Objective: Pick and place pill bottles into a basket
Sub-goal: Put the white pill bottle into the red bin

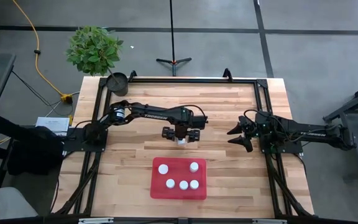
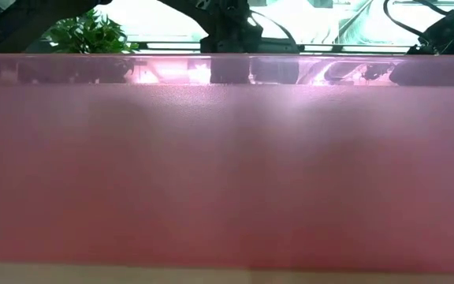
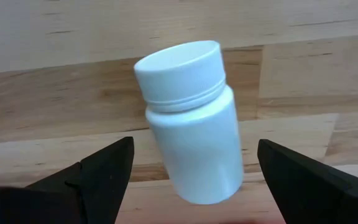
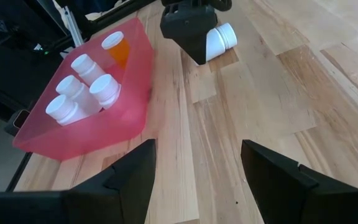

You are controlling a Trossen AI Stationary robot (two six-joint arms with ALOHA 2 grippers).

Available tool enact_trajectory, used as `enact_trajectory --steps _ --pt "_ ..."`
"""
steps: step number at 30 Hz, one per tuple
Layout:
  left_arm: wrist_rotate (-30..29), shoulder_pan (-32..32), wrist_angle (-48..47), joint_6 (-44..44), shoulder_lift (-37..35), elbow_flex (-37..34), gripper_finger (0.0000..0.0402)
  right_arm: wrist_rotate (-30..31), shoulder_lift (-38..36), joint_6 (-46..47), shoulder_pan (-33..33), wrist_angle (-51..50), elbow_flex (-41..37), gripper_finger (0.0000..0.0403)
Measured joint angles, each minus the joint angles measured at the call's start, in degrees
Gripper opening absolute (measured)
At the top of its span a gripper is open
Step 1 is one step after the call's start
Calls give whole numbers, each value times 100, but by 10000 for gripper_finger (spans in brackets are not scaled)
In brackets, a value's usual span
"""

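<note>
A white pill bottle [image 3: 191, 130] with a white cap lies on its side on the wooden table, just beyond the basket's far edge; it also shows in the right wrist view [image 4: 219, 38]. My left gripper [image 1: 180, 134] hangs over it, open, one finger on either side with a gap at each. The red basket [image 1: 156, 193] sits near the table's front edge and holds several white-capped bottles [image 1: 183, 184], one of them amber [image 4: 118, 46]. My right gripper [image 1: 234, 135] waits open and empty at the table's right.
A small dark pot [image 1: 117, 83] and a green plant [image 1: 94, 48] stand at the table's far left corner. In the low view the basket's red wall [image 2: 227, 173] fills nearly the whole picture. Bare wood lies between the two grippers.
</note>
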Motion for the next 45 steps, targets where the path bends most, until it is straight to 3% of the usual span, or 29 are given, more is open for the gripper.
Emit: enact_trajectory --steps 45 --pt "42 -55 135 39 0 0 374 2 0 -11 -2 0 0 226"
